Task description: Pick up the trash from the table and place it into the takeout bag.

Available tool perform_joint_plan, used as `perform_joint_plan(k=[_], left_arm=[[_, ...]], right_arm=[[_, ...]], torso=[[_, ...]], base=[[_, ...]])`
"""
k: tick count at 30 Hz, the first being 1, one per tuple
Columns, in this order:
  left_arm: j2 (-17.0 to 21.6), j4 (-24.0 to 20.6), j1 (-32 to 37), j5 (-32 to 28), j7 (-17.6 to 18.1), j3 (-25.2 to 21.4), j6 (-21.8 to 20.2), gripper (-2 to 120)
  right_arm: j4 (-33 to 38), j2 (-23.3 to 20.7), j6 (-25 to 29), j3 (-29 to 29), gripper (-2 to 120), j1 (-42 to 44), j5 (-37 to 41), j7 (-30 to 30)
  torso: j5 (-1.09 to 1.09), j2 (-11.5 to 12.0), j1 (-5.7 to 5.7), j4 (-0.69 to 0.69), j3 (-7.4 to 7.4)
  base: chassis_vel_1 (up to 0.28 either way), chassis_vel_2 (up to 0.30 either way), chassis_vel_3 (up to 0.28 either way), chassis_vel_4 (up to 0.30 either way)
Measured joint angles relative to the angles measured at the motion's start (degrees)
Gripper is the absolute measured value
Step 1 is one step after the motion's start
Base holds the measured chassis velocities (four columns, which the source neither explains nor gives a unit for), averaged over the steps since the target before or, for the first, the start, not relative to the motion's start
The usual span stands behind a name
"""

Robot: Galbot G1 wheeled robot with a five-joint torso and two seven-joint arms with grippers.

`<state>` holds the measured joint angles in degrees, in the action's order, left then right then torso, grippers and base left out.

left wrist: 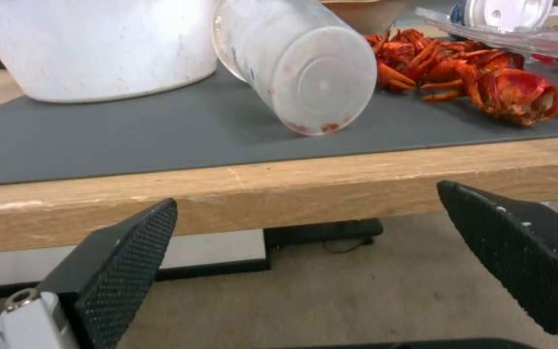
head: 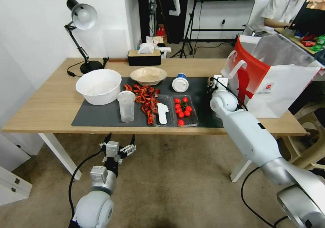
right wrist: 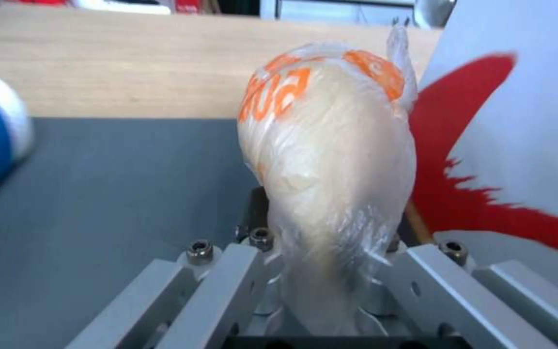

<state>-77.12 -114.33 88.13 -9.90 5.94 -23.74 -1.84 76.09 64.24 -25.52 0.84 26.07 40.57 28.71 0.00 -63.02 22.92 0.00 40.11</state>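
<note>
Plastic-wrapped tan lump (right wrist: 327, 160) sits clamped in the right claw (right wrist: 331, 271), beside the takeout bag (head: 271, 82). Next, I judge, lift over its rim. Left claw (head: 119, 146) hangs wide open, empty, below the bench (head: 44, 106).

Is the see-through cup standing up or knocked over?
Knocked over: the clear plastic cup lies on its side on the dark grey mat.

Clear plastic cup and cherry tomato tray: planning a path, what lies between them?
Head view: red crayfish shells and a clear tray holding a white utensil.
</note>
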Motion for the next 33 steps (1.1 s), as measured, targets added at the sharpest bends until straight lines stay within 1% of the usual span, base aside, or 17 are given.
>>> perform_joint_plan(k=[2, 3, 6, 7, 9, 10, 11, 12, 14, 15, 16, 18, 21, 22, 25, 28, 33], left_arm=[[0.0, -0.3, 0.1, 0.1, 0.1, 0.0, 0.0, 100], [0.0, -0.3, 0.1, 0.1, 0.1, 0.0, 0.0, 100], [-0.1, -0.8, 0.2, 0.3, 0.3, -0.1, 0.0, 100], [-0.1, -0.8, 0.2, 0.3, 0.3, -0.1, 0.0, 100], [-0.4, -1.1, 0.5, 0.9, 0.3, -0.1, 0.0, 100], [-0.4, -1.1, 0.6, 1.1, 0.4, -0.1, 0.0, 100], [-0.4, -1.1, 0.6, 1.1, 0.4, -0.1, 0.0, 100], [-0.5, -1.2, 0.8, 1.4, 0.4, -0.1, 0.0, 100], [-0.6, -1.3, 1.1, 1.7, 0.5, -0.1, 0.0, 100], [-0.6, -1.3, 1.1, 1.7, 0.5, -0.1, 0.0, 100], [-0.7, -1.4, 1.3, 1.8, 0.5, -0.1, 0.0, 100], [-0.7, -1.5, 1.4, 1.8, 0.5, -0.2, 0.0, 100], [-1.0, -1.6, 1.6, 1.9, 0.5, -0.6, 0.1, 100], [-1.0, -1.6, 1.6, 1.9, 0.5, -0.6, 0.1, 100], [-1.4, -1.7, 1.7, 2.2, 0.5, -0.7, 0.2, 100], [-1.6, -1.7, 1.7, 2.5, 0.6, -0.6, 0.2, 100], [-2.0, -1.6, 1.5, 3.1, 0.6, 0.0, 0.2, 100]], right_arm=[[5.1, -1.9, 0.0, -0.6, 7, 2.6, 0.0, -0.1], [5.1, -1.9, 0.0, -0.6, 7, 2.6, 0.0, -0.1], [12.9, -4.1, -0.1, -2.6, 7, 6.2, 0.1, 0.1], [12.9, -4.1, -0.1, -2.6, 7, 6.2, 0.1, 0.1], [19.7, -6.1, -0.5, -5.0, 7, 9.8, 0.6, 0.1], [21.7, -6.7, -0.8, -5.8, 7, 11.1, 0.8, 0.1], [21.7, -6.7, -0.8, -5.8, 7, 11.1, 0.8, 0.1], [25.1, -8.0, -1.3, -7.2, 7, 13.7, 1.3, 0.2], [29.3, -9.6, -1.9, -8.7, 7, 16.9, 1.7, 0.1], [29.3, -9.6, -1.9, -8.7, 7, 16.9, 1.7, 0.1], [31.8, -10.6, -2.0, -9.5, 7, 18.7, 1.9, -0.1], [33.0, -11.1, -2.2, -10.0, 7, 19.6, 2.0, -0.3], [38.8, -13.6, -2.7, -12.7, 7, 23.8, 2.3, -2.2], [38.8, -13.6, -2.7, -12.7, 7, 23.8, 2.3, -2.2], [42.8, -15.5, -2.9, -14.8, 7, 26.1, 2.5, -4.1], [45.0, -16.8, -3.1, -16.3, 7, 27.2, 3.1, -5.2], [49.7, -20.1, -3.6, -19.9, 7, 28.6, 6.4, -6.6]], torso=[[0.01, 0.0, 0.00, 0.00, 0.00], [0.01, 0.0, 0.00, 0.00, 0.00], [0.00, 0.0, 0.00, -0.01, 0.00], [0.00, 0.0, 0.00, -0.01, 0.00], [0.00, 0.0, -0.01, 0.00, -0.01], [-0.01, 0.0, 0.00, 0.00, -0.01], [-0.01, 0.0, 0.00, 0.00, -0.01], [0.01, 0.0, 0.00, -0.01, -0.01], [0.01, 0.0, 0.00, -0.02, -0.01], [0.01, 0.0, 0.00, -0.02, -0.01], [0.01, 0.0, -0.01, -0.02, -0.01], [0.02, 0.0, 0.00, -0.02, -0.01], [0.01, 0.0, 0.00, 0.00, -0.01], [0.01, 0.0, 0.00, 0.00, -0.01], [0.01, 0.0, -0.01, 0.00, -0.01], [0.00, 0.0, -0.01, 0.00, 0.00], [0.00, 0.0, 0.00, -0.01, -0.01]], base=[[0.000, 0.000, 0.000, 0.000], [0.000, 0.000, 0.000, 0.000], [0.000, 0.000, 0.000, 0.000], [0.000, 0.000, 0.000, 0.000], [0.000, 0.000, 0.000, 0.000], [0.000, 0.000, 0.000, 0.000], [0.000, 0.000, 0.000, 0.000], [0.000, 0.000, 0.000, 0.000], [0.000, 0.000, 0.000, 0.000], [0.000, 0.000, 0.000, 0.000], [0.000, 0.000, 0.000, 0.000], [0.000, 0.000, 0.000, 0.000], [0.000, 0.000, 0.000, 0.000], [0.000, 0.000, 0.000, 0.000], [0.000, 0.000, 0.000, 0.000], [0.000, 0.000, 0.000, 0.000], [0.000, 0.000, 0.000, 0.000]])
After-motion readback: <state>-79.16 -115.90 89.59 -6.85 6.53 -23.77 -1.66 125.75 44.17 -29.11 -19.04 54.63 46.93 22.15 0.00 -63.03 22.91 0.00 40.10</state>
